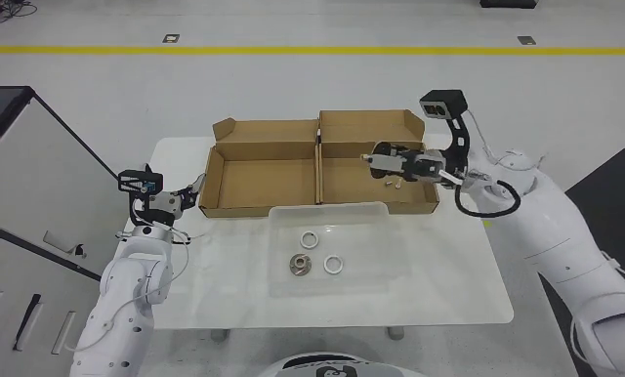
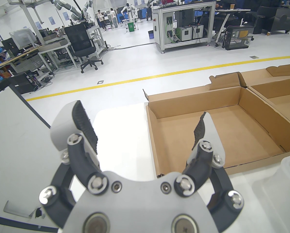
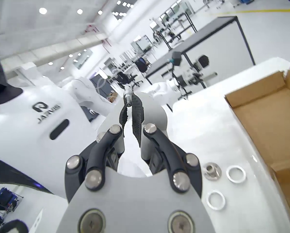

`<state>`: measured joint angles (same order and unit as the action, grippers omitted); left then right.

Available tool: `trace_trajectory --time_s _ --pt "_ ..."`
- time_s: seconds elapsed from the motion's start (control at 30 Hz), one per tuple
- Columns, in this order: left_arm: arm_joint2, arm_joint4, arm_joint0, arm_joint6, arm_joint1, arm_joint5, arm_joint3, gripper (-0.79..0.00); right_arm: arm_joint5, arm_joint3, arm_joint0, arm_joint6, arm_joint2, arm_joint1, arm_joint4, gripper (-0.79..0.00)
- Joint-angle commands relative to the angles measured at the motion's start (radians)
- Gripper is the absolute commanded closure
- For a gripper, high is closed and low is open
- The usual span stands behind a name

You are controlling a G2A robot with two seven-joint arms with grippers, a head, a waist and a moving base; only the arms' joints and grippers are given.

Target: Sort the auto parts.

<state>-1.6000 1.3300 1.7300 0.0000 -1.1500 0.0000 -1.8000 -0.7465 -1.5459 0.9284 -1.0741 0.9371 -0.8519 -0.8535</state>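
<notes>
Right claw hangs over the right box, centre-right of the top view, clenched on a small threaded stud. Left claw is released, just beside the left box. Lower centre, the clear tray holds one ring, a second ring and a flanged nut.

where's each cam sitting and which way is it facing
Top: above the arms, looking down at the table; both arms show.
Left wrist: behind the open left gripper, facing the left box.
Right wrist: behind the right gripper, shut on a small part, facing the tray.
Top and right wrist share the rings.
</notes>
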Motion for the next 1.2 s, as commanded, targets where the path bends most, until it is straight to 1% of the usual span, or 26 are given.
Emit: trace_trajectory --time_s 0.0,0.17,0.3,0.5,0.67,1.03,1.07,1.17 --pt "0.000 0.000 0.000 0.000 0.000 0.000 0.000 -0.785 0.011 -0.030 -0.012 -0.011 0.009 -0.004 -0.074 0.000" --pt "0.000 0.000 0.000 0.000 0.000 0.000 0.000 -0.785 0.061 -0.110 -0.052 -0.062 0.037 -0.028 -0.206 0.000" --pt "0.000 0.000 0.000 0.000 0.000 0.000 0.000 -0.785 0.121 -0.153 -0.076 -0.122 0.066 -0.064 -0.308 0.000" --pt "0.000 0.000 0.000 0.000 0.000 0.000 0.000 -0.785 0.231 -0.161 -0.085 -0.231 0.130 -0.141 -0.430 0.000" --pt "0.000 0.000 0.000 0.000 0.000 0.000 0.000 -0.785 0.294 -0.132 -0.091 -0.295 0.165 -0.215 -0.417 0.000" --pt "0.000 0.000 0.000 0.000 0.000 0.000 0.000 -0.785 0.294 -0.132 -0.091 -0.295 0.165 -0.215 -0.417 0.000" --pt "0.000 0.000 0.000 0.000 0.000 0.000 0.000 -0.785 0.298 -0.148 -0.084 -0.278 0.167 -0.216 -0.420 0.000" --pt "0.000 0.000 0.000 0.000 0.000 0.000 0.000 -0.785 0.307 -0.180 -0.058 -0.264 0.167 -0.225 -0.491 0.000"
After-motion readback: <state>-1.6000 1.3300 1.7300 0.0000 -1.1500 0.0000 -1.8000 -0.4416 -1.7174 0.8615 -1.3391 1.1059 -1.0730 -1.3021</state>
